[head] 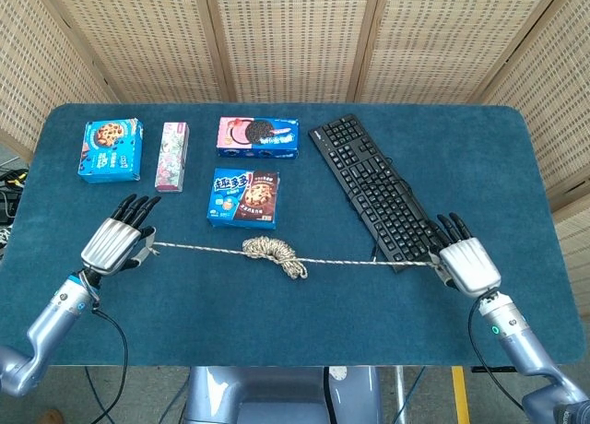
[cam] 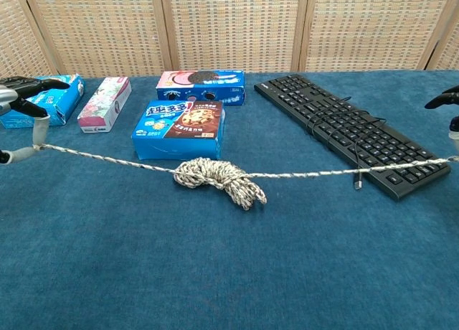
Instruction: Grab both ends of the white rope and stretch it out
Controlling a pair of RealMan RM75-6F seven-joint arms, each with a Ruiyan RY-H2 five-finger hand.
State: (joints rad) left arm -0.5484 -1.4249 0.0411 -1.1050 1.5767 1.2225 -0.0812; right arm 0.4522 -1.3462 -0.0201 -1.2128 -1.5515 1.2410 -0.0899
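Note:
The white rope [head: 267,252] [cam: 215,178] runs in a nearly straight line across the blue table, with a small tangled bundle left in its middle. My left hand [head: 116,242] [cam: 16,107] pinches the rope's left end at the table's left side. My right hand [head: 466,263] [cam: 450,115] pinches the right end just past the near corner of the keyboard [head: 376,191]. In the chest view only the fingertips of each hand show at the frame edges. The rope's right stretch crosses the keyboard's near corner.
Behind the rope lie a blue chocolate cookie box [head: 244,198], a pink Oreo box [head: 257,136], a slim floral box [head: 171,155] and a blue cookie box [head: 112,150]. A keyboard cable [cam: 356,158] loops over the keys. Wicker screens stand behind the table.

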